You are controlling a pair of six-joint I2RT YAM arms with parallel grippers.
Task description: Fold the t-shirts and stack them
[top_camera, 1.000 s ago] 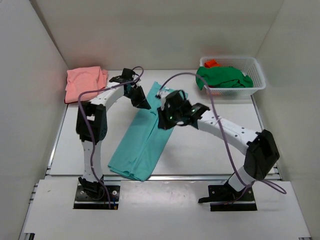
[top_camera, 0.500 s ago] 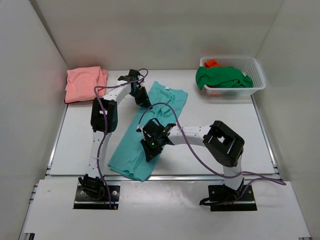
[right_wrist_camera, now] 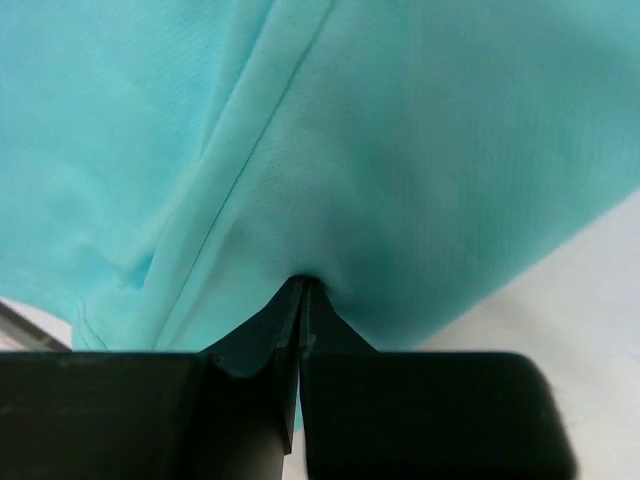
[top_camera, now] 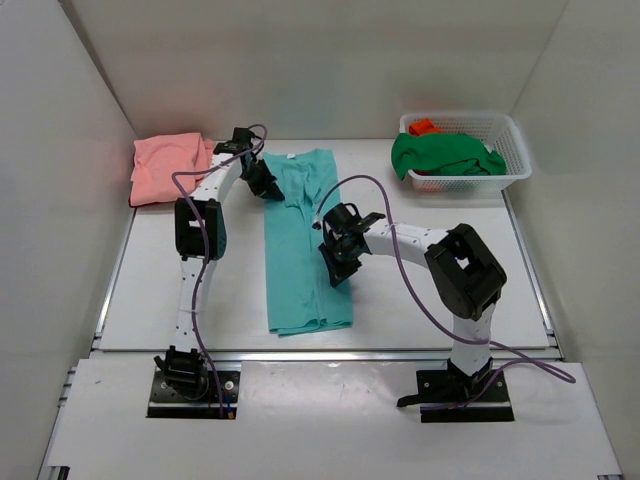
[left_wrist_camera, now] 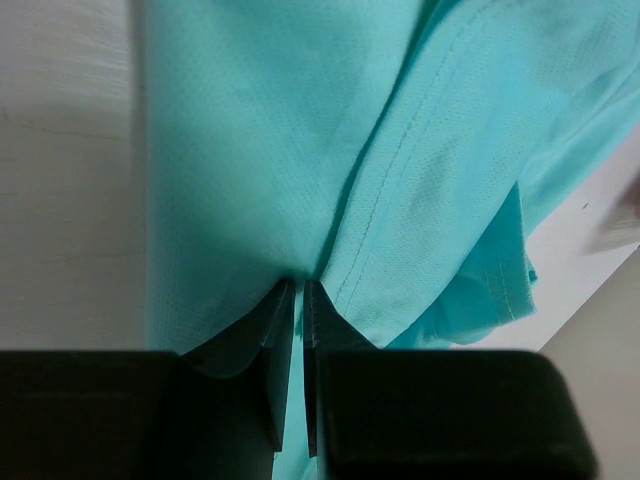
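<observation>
The left hand [left_wrist_camera: 299, 290] and the right hand [right_wrist_camera: 302, 285] each pressed closed fingertips on the teal t-shirt [top_camera: 298, 290], apparently to stretch it flat for folding.

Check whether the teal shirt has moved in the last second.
Yes. The teal t-shirt has swung from diagonal to straight, its far end shifting left, away from the white basket.

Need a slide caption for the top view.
Left end effector and right end effector press on the teal t-shirt.
</observation>
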